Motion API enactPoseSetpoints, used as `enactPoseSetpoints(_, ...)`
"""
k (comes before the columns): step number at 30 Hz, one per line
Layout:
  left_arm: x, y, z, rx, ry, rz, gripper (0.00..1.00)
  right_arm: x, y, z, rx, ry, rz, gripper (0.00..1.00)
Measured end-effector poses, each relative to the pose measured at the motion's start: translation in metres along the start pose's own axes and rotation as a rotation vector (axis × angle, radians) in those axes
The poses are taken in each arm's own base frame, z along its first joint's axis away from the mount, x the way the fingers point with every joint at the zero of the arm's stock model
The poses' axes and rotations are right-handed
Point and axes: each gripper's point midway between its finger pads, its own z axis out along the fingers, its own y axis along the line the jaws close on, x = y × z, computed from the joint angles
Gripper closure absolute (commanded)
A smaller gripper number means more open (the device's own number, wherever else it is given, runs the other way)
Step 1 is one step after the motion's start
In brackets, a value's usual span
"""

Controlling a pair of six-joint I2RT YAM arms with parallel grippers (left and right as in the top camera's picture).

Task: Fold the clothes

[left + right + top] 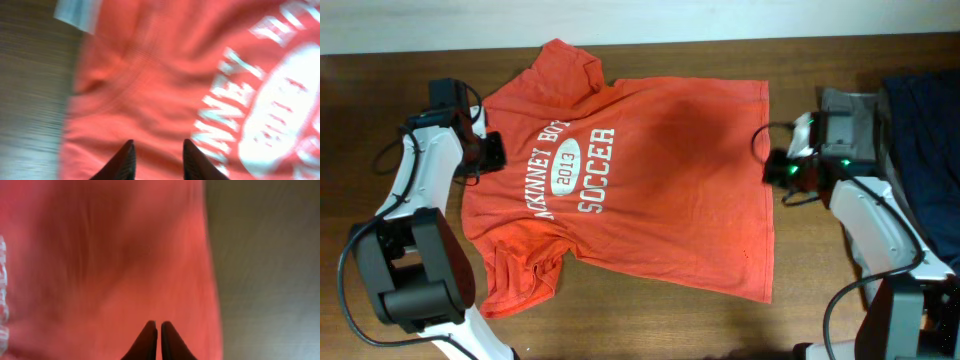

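Lying flat on the table [700, 325] with its white soccer print facing up, the orange-red shirt [660, 180] stretches from one set of fingers to the other. The left fingers [125, 162] stand parted with a clear gap between them, and they grip nothing. They are over the shirt's collar end, with the print ahead and to their right and bare wood off to their left. The right fingers [151, 340] are pressed together almost tip to tip, and nothing shows between them. They sit over plain orange fabric just inside the shirt's bottom edge, with bare wood to their right. Whether either pair touches the cloth cannot be told, since both wrist views are blurred. A dark cloth [925, 120] lies behind the right fingers, apart from the shirt.
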Motion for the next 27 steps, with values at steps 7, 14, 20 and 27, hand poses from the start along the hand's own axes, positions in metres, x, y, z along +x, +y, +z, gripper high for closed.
enactPoseSetpoints(7, 0.020, -0.036, -0.059, 0.097, 0.008, 0.098, 0.46, -0.037, -0.013, -0.017, -0.038, -0.099, 0.015, 0.95)
enactPoseSetpoints(14, 0.029, -0.037, -0.186, 0.071, -0.253, 0.094, 0.34, -0.025, 0.006, -0.054, -0.106, -0.035, 0.013, 0.71)
enactPoseSetpoints(20, 0.062, -0.019, -0.179, -0.011, -0.146, -0.027, 0.20, 0.011, 0.013, -0.058, -0.109, 0.104, 0.021, 0.41)
enactPoseSetpoints(27, 0.119, 0.026, -0.100, -0.150, 0.090, -0.278, 0.21, 0.032, 0.032, -0.052, -0.133, 0.183, -0.030, 0.47)
